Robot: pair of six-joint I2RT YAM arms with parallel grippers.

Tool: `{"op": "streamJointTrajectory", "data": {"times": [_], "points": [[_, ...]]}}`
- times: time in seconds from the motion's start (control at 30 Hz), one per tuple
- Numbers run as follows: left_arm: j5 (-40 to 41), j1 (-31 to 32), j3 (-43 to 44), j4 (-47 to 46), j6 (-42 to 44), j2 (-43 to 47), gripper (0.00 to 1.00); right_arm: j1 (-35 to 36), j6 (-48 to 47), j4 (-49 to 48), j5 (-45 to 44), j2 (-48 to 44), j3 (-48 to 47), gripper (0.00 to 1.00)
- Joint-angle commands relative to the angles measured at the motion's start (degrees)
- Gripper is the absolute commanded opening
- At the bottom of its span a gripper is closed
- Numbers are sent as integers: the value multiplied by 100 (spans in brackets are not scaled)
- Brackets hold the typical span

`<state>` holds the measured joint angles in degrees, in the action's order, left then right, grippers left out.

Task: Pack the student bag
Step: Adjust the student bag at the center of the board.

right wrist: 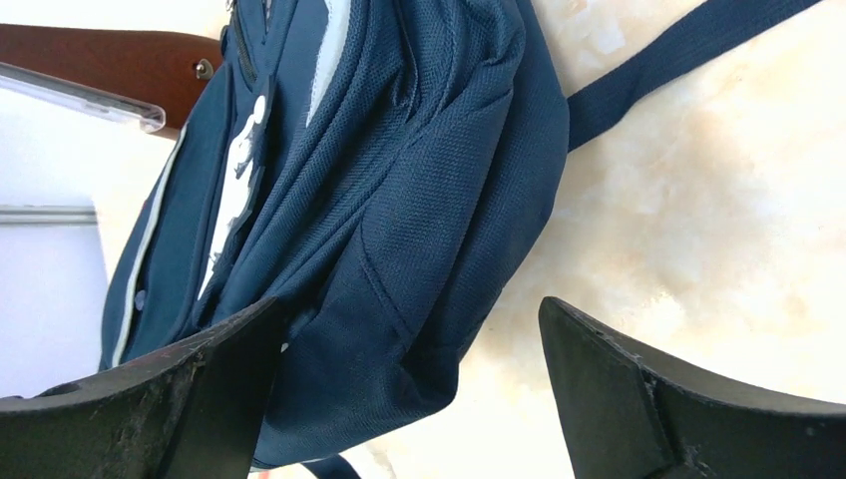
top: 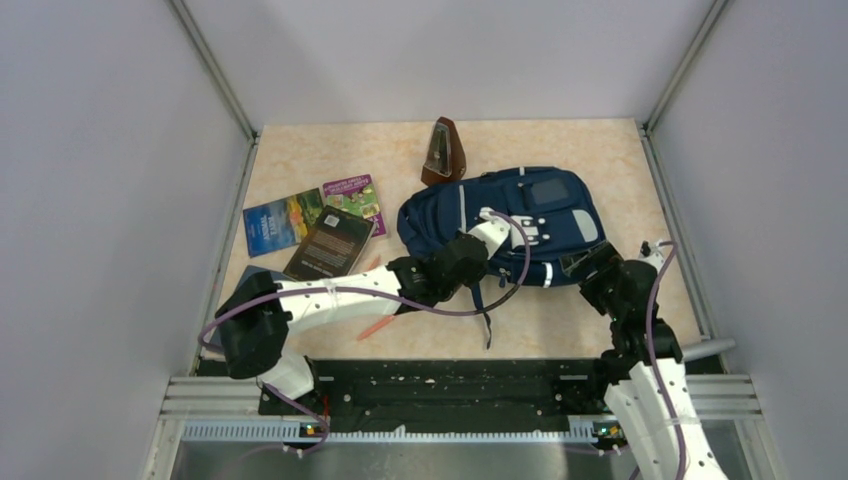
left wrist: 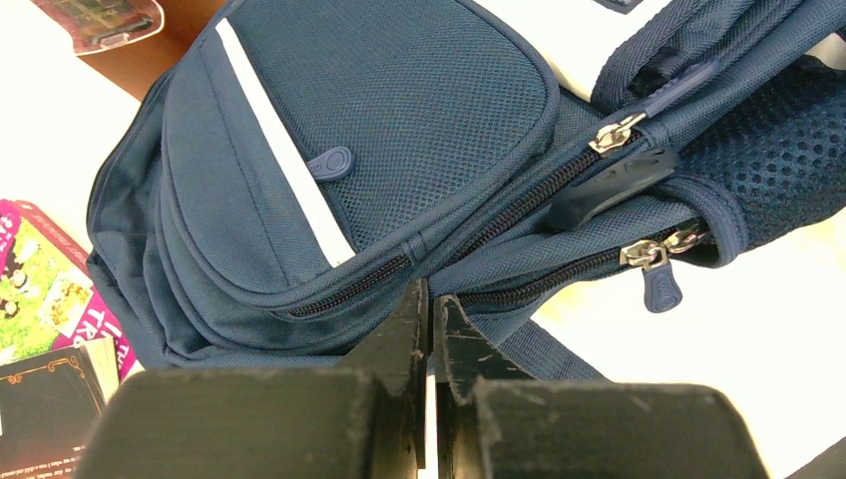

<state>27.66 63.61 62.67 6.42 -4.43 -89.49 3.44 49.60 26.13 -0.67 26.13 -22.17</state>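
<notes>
While the large navy blue fabric student bag (top: pixel 560 215) lies flat on the beige marbled table (top: pixel 320 150), an arm reaches to each end of it. The left pincer (left wrist: pixel 431 295) has its two black fingers (left wrist: pixel 389 339) pressed together with only a sliver of light between them. Their tips touch the bag's side just under a closed zip line; whether any cloth is nipped between them I cannot tell. Ahead of those tips sits a mesh-fronted pocket with a thin light stripe (left wrist: pixel 284 150). Off to their right, two silver zip pulls (left wrist: pixel 616 135) sit near a padded mesh strap (left wrist: pixel 788 150).

Left of this pincer three books lie close together: a magenta and green paperback (top: pixel 353 197), a black-covered book (top: pixel 330 243) and a blue book with a landscape cover (top: pixel 283 222). Beyond it, past the bag's far edge, a brown wooden pyramid metronome (top: pixel 443 150) stands upright. Behind it, toward the arm bases, a thin orange-red pen (top: pixel 378 327) lies on the table.

The right pincer (right wrist: pixel 411 309) stands wide open at the bag's opposite end. A rounded corner of the bag lies between its fingers, close by the left finger (right wrist: pixel 200 389). The right finger (right wrist: pixel 658 399) is over bare table, apart from the cloth. A dark blue webbing strap (right wrist: pixel 688 60) runs across the table ahead and to the right of it.
</notes>
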Motion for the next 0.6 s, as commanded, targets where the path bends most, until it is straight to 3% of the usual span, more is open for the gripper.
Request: {"op": "streamJointTrajectory", "data": {"times": [0.0,0.1,0.23,0.4,0.5,0.57], "points": [[55,-49,146,-587,-156,450,0,51,454,-627,195,-85,156,95],[-59,-48,67,-744,-155,488,0,53,602,-871,215,-81,252,88],[-249,-51,-108,-927,-138,587,0,58,825,-1130,341,-133,322,58],[-344,-51,-278,-1041,-90,661,0,60,1328,-1410,622,-440,377,1],[-897,-42,-319,-1041,197,714,3,67,1604,-1399,474,-743,378,0],[-1313,-7,-335,-1086,392,797,18,60,1687,-1310,284,-919,349,0]]}}
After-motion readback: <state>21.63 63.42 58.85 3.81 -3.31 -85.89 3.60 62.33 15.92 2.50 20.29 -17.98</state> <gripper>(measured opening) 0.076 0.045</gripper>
